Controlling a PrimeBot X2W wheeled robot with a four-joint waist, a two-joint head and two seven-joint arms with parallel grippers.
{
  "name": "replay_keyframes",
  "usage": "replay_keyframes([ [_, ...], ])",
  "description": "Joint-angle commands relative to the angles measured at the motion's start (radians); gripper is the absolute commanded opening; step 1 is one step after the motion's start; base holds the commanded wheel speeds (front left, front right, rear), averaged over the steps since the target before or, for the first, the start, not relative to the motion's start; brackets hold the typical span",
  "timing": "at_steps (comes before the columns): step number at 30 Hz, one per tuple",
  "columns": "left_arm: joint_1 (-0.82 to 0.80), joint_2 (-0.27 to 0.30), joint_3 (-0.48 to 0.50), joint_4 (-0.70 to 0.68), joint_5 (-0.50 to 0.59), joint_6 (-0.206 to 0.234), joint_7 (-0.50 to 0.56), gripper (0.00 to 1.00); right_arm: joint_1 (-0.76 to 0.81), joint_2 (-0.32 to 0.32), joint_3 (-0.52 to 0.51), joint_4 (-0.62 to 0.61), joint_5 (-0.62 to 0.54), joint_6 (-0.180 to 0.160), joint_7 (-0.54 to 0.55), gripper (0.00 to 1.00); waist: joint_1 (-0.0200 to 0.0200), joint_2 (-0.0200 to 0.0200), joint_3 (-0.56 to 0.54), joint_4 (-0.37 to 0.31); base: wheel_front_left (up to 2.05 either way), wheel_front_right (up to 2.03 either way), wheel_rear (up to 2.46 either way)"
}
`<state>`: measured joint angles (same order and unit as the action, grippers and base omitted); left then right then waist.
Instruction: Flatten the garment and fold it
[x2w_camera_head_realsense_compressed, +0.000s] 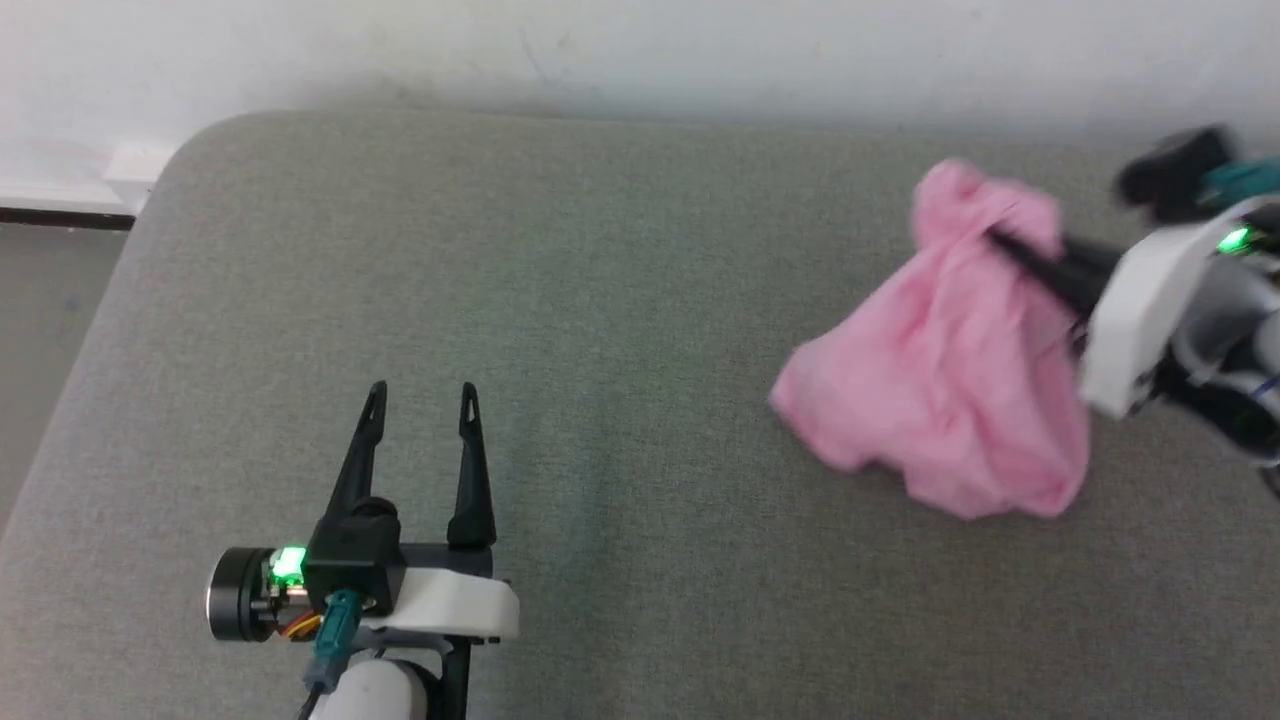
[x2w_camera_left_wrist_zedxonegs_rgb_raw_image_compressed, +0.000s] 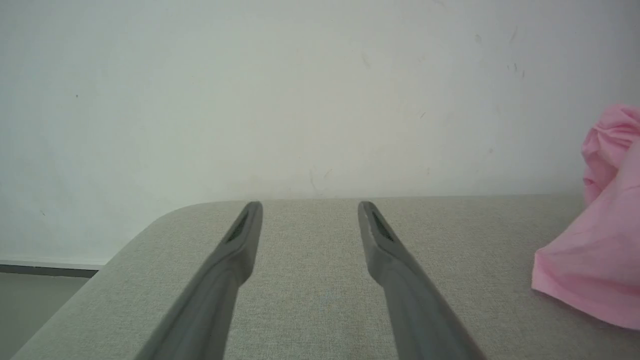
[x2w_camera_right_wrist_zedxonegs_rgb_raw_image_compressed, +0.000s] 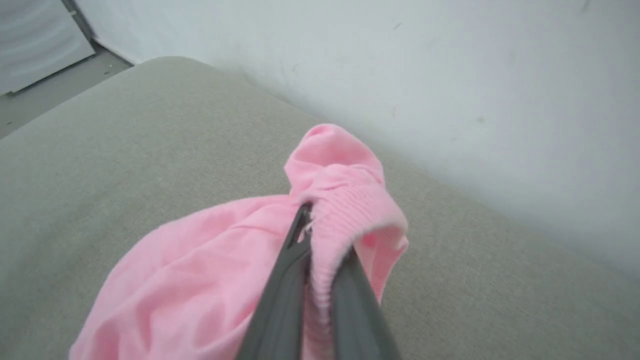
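Left gripper (x2w_camera_head_realsense_compressed: 423, 392): jaws wide apart with nothing between them. It sits well above the lower left of the cushion and points toward the wall.
Left fingers (x2w_camera_left_wrist_zedxonegs_rgb_raw_image_compressed: 240, 250): two long dark prongs seen from the left wrist, running almost parallel over bare grey fabric. They do not touch the fabric.
Floor (x2w_camera_head_realsense_compressed: 40, 330): a grey strip at the far left, beyond the cushion's rounded corner.
Cushion (x2w_camera_head_realsense_compressed: 600, 300): a broad grey woven surface with a rounded far-left corner. Its far edge meets the wall.
Wall (x2w_camera_head_realsense_compressed: 640, 40): plain white with a few faint scuffs, running along the whole far side.
Garment (x2w_camera_head_realsense_compressed: 940, 390): light pink and bunched, on the right part of the cushion and well apart from the left gripper. Its upper end is drawn up into a peak while the lower folds spread out and seem to rest on the fabric. In the left wrist view it shows at the right edge (x2w_camera_left_wrist_zedxonegs_rgb_raw_image_compressed: 595, 270).
Waistband (x2w_camera_right_wrist_zedxonegs_rgb_raw_image_compressed: 350, 200): a gathered, ribbed band that curls over the right finger in the right wrist view.
Right gripper (x2w_camera_head_realsense_compressed: 995, 240): comes in from the right edge with its fingers closed tight on the garment's waistband — the pink cloth is pinched between them near the peak.
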<state>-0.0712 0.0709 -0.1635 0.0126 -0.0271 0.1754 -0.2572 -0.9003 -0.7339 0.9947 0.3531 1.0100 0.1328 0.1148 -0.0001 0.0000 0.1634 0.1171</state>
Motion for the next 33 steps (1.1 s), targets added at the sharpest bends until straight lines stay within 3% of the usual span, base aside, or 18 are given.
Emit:
replay_keyframes([
  [1, -0.013, -0.003, -0.001, -0.002, 0.009, -0.01, -0.005, 1.0, -0.007, 0.004, -0.026, 0.038, 0.026, -0.002, -0.023, 0.0, 0.0001, 0.0, 0.022, -0.007, 0.0, 0.0, 0.0],
  [11, -0.065, -0.011, -0.023, -0.001, 0.01, -0.016, -0.005, 1.0, 0.03, 0.069, -0.152, 0.553, 0.059, -0.002, -0.124, 0.0, 0.0001, 0.0, 0.104, 0.023, 0.0, 0.0, 0.0],
  [17, -0.054, -0.012, -0.013, 0.011, 0.01, -0.009, -0.005, 1.0, 0.078, 0.097, -0.127, 0.698, 0.013, -0.002, -0.183, 0.0, 0.0001, 0.0, 0.082, 0.016, 0.0, 0.0, 0.0],
  [18, -0.049, -0.012, -0.009, 0.013, 0.01, -0.008, -0.005, 1.0, 0.08, 0.103, -0.133, 0.7, 0.015, -0.002, -0.214, 0.05, 0.0001, 0.0, 0.072, 0.009, 0.0, 0.0, 0.0],
  [19, -0.045, -0.01, -0.006, 0.015, 0.011, -0.007, -0.005, 1.0, 0.081, 0.106, -0.143, 0.703, 0.018, -0.002, -0.25, 0.43, 0.0001, 0.0, 0.063, 0.002, 0.0, 0.0, 0.0],
  [20, -0.041, -0.008, -0.004, 0.016, 0.012, -0.008, -0.005, 1.0, 0.078, 0.107, -0.152, 0.708, 0.016, -0.002, -0.292, 1.0, 0.0001, 0.0, 0.053, -0.006, 0.0, 0.0, 0.0],
  [24, -0.033, 0.0, 0.002, 0.014, 0.017, -0.011, -0.005, 1.0, 0.065, 0.102, -0.192, 0.703, -0.029, -0.002, -0.371, 1.0, 0.0001, 0.0, 0.014, -0.032, 0.0, 0.0, 0.0],
  [26, -0.033, 0.006, 0.009, 0.008, 0.017, -0.01, -0.005, 1.0, 0.041, 0.085, -0.261, 0.65, -0.093, -0.002, -0.375, 1.0, 0.0001, 0.0, 0.0, -0.049, 0.0, 0.0, 0.0],
  [30, -0.05, 0.02, 0.019, -0.002, 0.018, -0.016, -0.005, 1.0, 0.102, 0.085, -0.542, 0.442, -0.313, -0.002, -0.376, 1.0, 0.0001, 0.0, -0.02, -0.08, 0.0, 0.0, 0.0],
  [33, -0.081, 0.033, 0.021, 0.003, 0.017, -0.033, -0.005, 1.0, 0.256, 0.181, -0.807, 0.201, -0.514, -0.002, -0.376, 1.0, 0.0001, 0.0, -0.034, -0.102, 0.0, 0.0, 0.0],
])
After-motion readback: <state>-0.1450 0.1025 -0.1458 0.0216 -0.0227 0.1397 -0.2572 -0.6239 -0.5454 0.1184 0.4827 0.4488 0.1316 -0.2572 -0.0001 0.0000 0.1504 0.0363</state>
